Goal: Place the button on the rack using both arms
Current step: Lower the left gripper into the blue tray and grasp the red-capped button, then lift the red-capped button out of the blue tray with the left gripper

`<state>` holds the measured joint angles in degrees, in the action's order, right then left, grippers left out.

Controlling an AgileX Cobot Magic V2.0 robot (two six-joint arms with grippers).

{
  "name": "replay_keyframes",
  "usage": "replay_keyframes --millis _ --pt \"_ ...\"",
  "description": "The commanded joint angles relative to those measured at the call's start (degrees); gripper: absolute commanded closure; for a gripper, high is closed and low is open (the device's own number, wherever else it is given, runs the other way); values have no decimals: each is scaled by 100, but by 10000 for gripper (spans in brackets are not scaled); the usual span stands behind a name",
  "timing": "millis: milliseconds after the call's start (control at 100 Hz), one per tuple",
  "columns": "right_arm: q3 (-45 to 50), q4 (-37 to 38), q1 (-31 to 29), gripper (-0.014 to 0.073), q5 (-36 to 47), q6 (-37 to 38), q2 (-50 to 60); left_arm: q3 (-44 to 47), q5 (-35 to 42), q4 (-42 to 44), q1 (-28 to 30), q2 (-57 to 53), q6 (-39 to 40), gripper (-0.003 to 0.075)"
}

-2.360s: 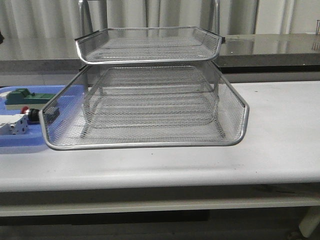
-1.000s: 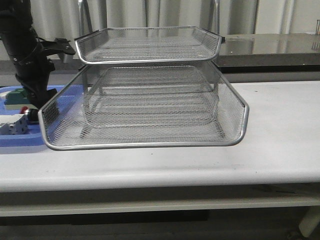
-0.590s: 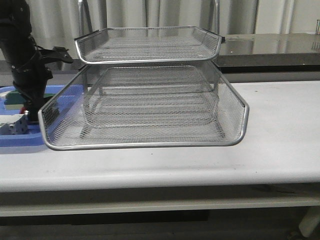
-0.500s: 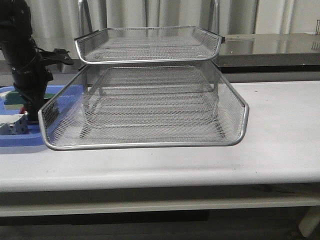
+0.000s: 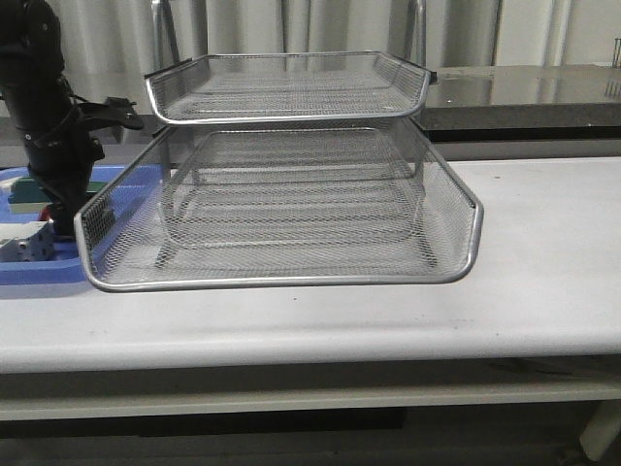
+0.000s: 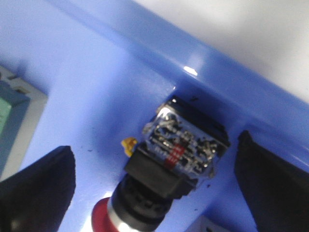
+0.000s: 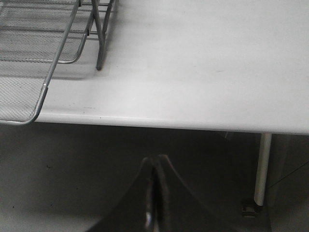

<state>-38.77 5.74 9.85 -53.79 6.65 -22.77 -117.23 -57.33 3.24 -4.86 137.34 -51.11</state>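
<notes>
The button (image 6: 174, 159) lies on its side on the blue plastic tray (image 6: 96, 92); its red head (image 6: 102, 218), black body and rear terminal block show in the left wrist view. My left gripper (image 6: 154, 188) is open, with one black finger (image 6: 36, 188) on each side of the button and gaps between. In the front view the left arm (image 5: 49, 116) stands over the blue tray (image 5: 39, 267) and hides the button. The silver wire rack (image 5: 291, 194) fills the table's middle. My right gripper (image 7: 154, 166) is shut and empty, well above table height.
A white block (image 5: 24, 243) and a green block (image 5: 21, 194) lie on the blue tray beside the left arm. The green block's corner also shows in the left wrist view (image 6: 12, 121). The rack's corner (image 7: 34, 58) and a table leg (image 7: 260, 164) show in the right wrist view.
The left arm has come into view from the left and come down over the blue tray, covering the button. Over the last half second it has barely moved.
</notes>
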Motion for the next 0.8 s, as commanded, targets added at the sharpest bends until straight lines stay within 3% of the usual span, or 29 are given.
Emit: replay_keyframes --millis 0,130,250,580,790 --pt "-156 23 -26 662 370 -10 -51 -175 152 -51 15 -322 -12 87" --pt "-156 23 -26 662 370 -10 -51 -175 139 -51 15 -322 -12 95" --pt "-156 23 -26 662 370 -10 -51 -175 115 -51 15 -322 -12 161" --pt "-156 23 -26 662 370 -10 -51 -175 112 -51 15 -322 -12 497" --pt "-156 23 -26 662 370 -10 -51 -383 18 -27 15 -322 -12 660"
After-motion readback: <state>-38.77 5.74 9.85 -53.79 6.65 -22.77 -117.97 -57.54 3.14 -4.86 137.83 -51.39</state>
